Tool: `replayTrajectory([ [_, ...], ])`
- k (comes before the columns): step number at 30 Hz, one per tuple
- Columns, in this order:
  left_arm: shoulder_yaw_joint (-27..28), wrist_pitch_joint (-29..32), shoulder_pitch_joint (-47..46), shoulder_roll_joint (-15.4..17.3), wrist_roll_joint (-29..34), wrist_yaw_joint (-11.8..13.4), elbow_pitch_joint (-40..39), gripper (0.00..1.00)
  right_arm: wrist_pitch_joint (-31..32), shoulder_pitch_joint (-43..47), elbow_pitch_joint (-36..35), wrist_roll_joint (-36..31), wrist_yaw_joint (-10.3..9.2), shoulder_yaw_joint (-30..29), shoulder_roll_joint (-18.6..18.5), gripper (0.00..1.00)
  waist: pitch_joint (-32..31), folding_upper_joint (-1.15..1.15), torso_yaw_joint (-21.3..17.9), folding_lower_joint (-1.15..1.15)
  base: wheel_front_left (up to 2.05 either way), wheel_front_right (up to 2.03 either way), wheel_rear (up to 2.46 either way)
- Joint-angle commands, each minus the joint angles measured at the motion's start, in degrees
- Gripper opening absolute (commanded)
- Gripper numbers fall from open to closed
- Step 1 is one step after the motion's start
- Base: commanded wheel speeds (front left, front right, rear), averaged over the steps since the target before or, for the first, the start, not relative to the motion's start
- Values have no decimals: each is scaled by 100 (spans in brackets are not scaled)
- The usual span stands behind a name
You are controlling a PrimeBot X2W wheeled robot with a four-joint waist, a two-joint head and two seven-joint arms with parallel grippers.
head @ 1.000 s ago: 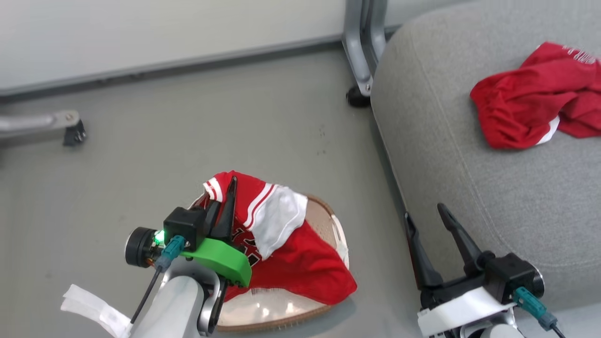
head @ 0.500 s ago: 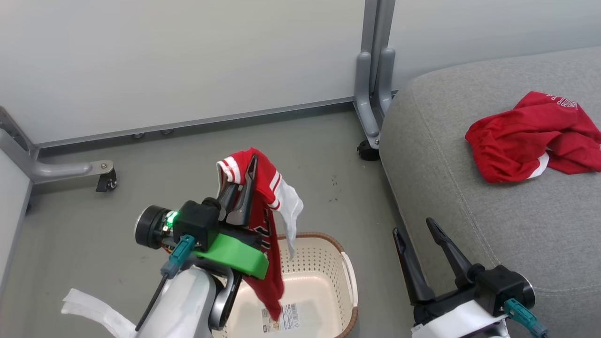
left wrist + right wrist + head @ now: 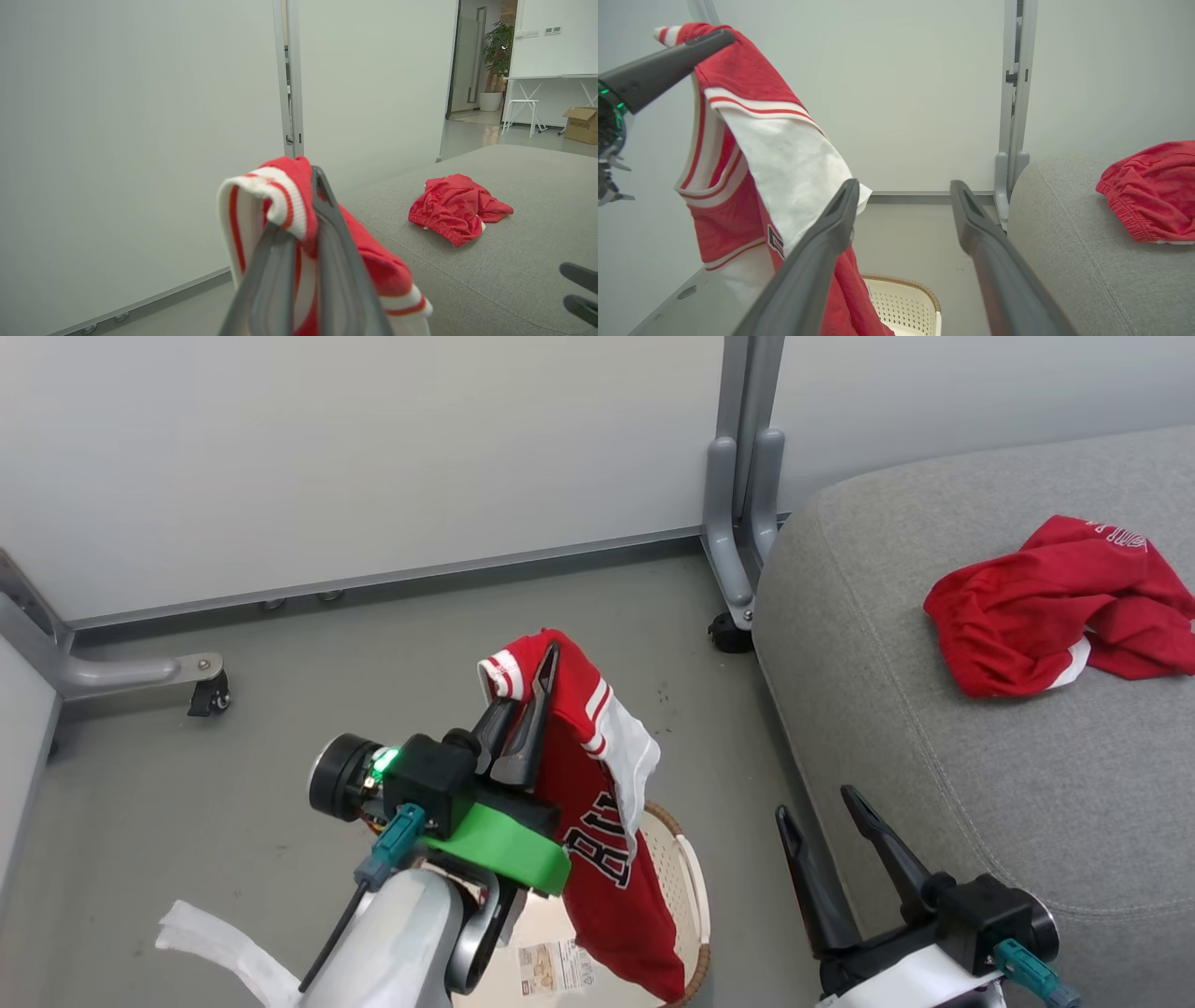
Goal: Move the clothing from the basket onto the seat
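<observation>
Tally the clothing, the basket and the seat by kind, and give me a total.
Seat: 1
Basket: 1
Red garments: 2, the lettered garment hanging from the left gripper and the crumpled garment lying on the seat
Total: 4

Big black letters edged in white run across the jersey (image 3: pixel 616 905) hanging below the left hand (image 3: pixel 546 658). Two show: the second is a "U", the first a "B" or an "R", and the rest is lost in folds. Lower still under that hand, a label (image 3: pixel 553 967) in the basket (image 3: pixel 695 896) carries print too fine to read. White lettering on the shorts (image 3: pixel 1027 616), well off to the hand's right, cannot be read. A box (image 3: pixel 581 125) far beyond bears dark print, seemingly upside down, perhaps "Optical Lens".
</observation>
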Motion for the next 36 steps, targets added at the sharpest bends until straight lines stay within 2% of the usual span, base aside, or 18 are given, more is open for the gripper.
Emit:
replayTrajectory([
  [1, -38, -22, -98, 3, -19, -25, -25, 0, -17, -14, 42, 21, -6, 14, -14, 100, 2, 0, -8, 1, 0, 0, 0],
  [7, -235, -22, -199, -17, -77, -90, -86, 0, -18, -64, 185, -36, -7, 244, -80, 100, 3, 0, -19, 1, 0, 0, 0],
  [18, -752, 67, -517, -39, -310, -78, -477, 0, -17, -561, 796, -50, -7, 1066, -193, 100, 51, 0, -13, 1, 0, 0, 0],
  [25, -1098, 258, -738, -40, -748, -28, -1043, 0, -17, -897, 1467, -10, -6, 1176, -137, 100, 107, 0, 39, 1, 0, 0, 0],
  [36, -1515, 554, -980, -39, -880, 123, -1671, 0, -17, -1152, 1817, -230, -6, 1008, -21, 100, 144, 0, 239, 1, 0, 0, 0],
])
